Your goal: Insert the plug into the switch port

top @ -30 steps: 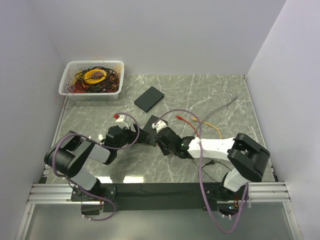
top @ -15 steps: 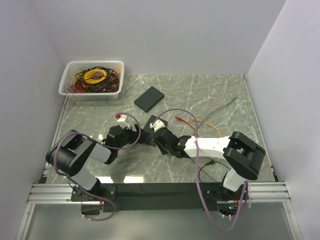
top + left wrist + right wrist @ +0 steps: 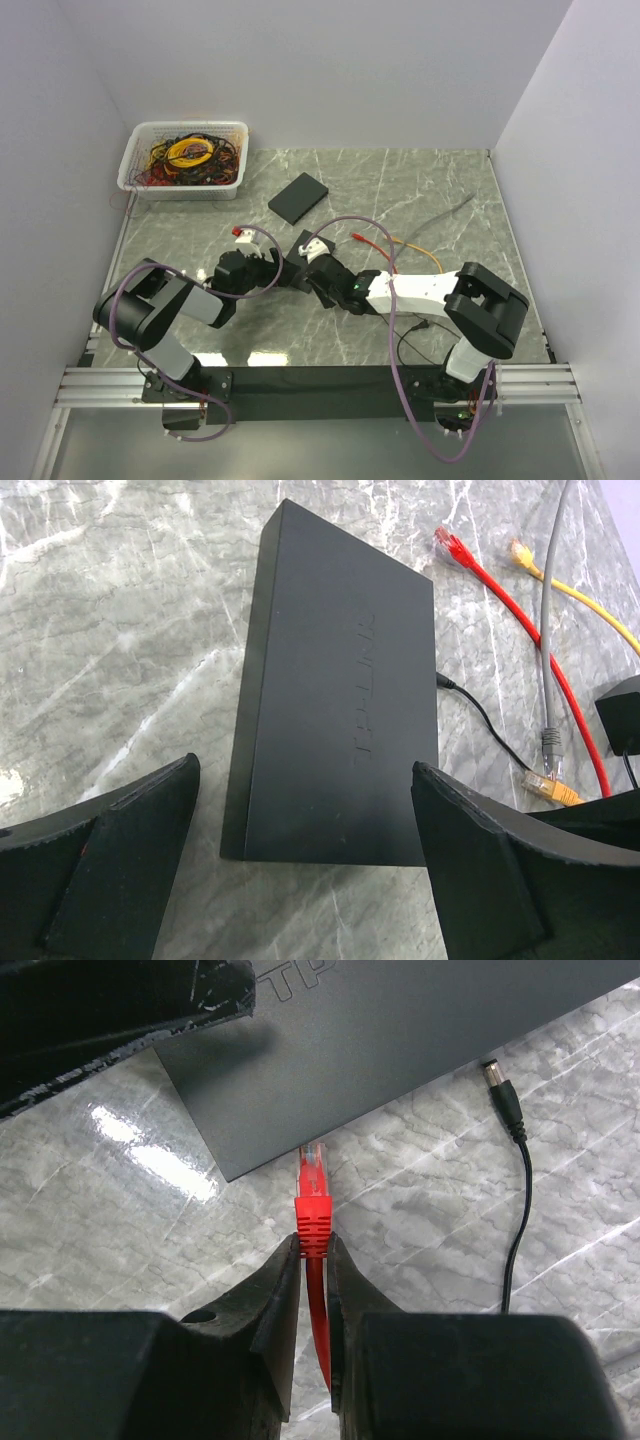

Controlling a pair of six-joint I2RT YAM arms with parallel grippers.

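The black switch (image 3: 340,700) lies flat on the marble table; in the top view the switch (image 3: 300,247) shows between both grippers. My left gripper (image 3: 305,865) stands open, one finger off each near corner of the switch, touching nothing. My right gripper (image 3: 312,1252) is shut on a red plug (image 3: 312,1200). The plug's clear tip points at the switch's side edge (image 3: 300,1150) and reaches it near a corner. The port itself is hidden. In the top view my right gripper (image 3: 318,272) sits just right of my left gripper (image 3: 272,268).
A black barrel power plug (image 3: 498,1078) lies loose beside the switch. Red (image 3: 452,548), yellow (image 3: 520,552) and grey (image 3: 551,745) cable ends lie to the right. A second black box (image 3: 297,197) and a white basket (image 3: 130,170) of cables sit at the back left.
My right gripper has moved left with the red plug, closer to the switch's edge. My left gripper's fingers have narrowed slightly around the switch's near end.
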